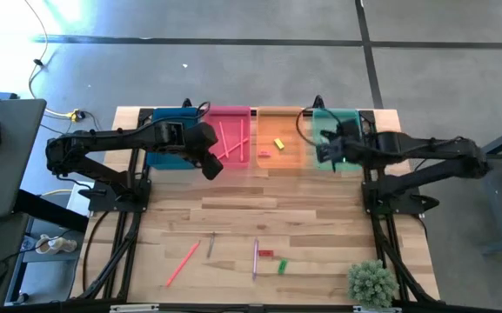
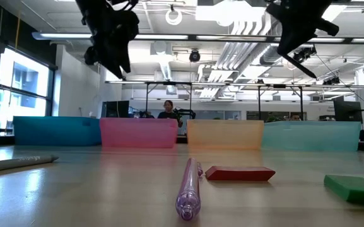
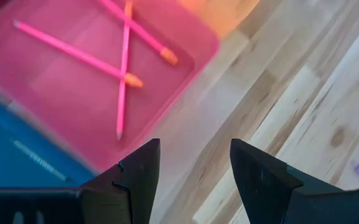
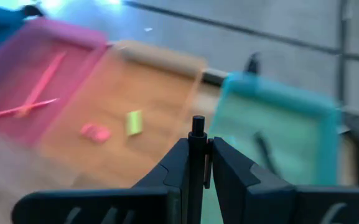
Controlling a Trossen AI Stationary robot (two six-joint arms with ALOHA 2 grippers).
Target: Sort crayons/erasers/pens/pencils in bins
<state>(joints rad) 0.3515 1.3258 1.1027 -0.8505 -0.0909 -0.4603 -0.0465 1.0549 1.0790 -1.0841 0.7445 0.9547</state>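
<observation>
Four bins line the far edge: teal-blue (image 1: 170, 139), pink-red (image 1: 230, 135) holding pink pencils (image 3: 73, 53), orange (image 1: 278, 143) holding a yellow eraser (image 1: 278, 143) and a red eraser (image 1: 264, 155), and mint-green (image 1: 342, 130) holding a dark stick (image 4: 265, 149). My left gripper (image 3: 195, 149) hangs open above the pink-red bin's near edge. My right gripper (image 4: 198, 146) is shut on a black pen (image 4: 198, 127), up over the mint-green bin's near left corner. Near the front lie a pink pencil (image 1: 183, 263), a dark pen (image 1: 210, 243), a purple stick (image 2: 188, 186), a red eraser (image 2: 240, 173) and a green eraser (image 2: 355, 187). My right gripper pinches the thin black pen between its two fingers. The pen lies along the fingers, and its end (image 4: 198, 123) sticks out a little past the fingertips. The pen is lifted clear, above the bins.
A small green plant (image 1: 372, 283) stands at the near right corner. Bare wood lies between the bins and the loose pieces near the front edge. Both arm bases stand at the table's sides.
</observation>
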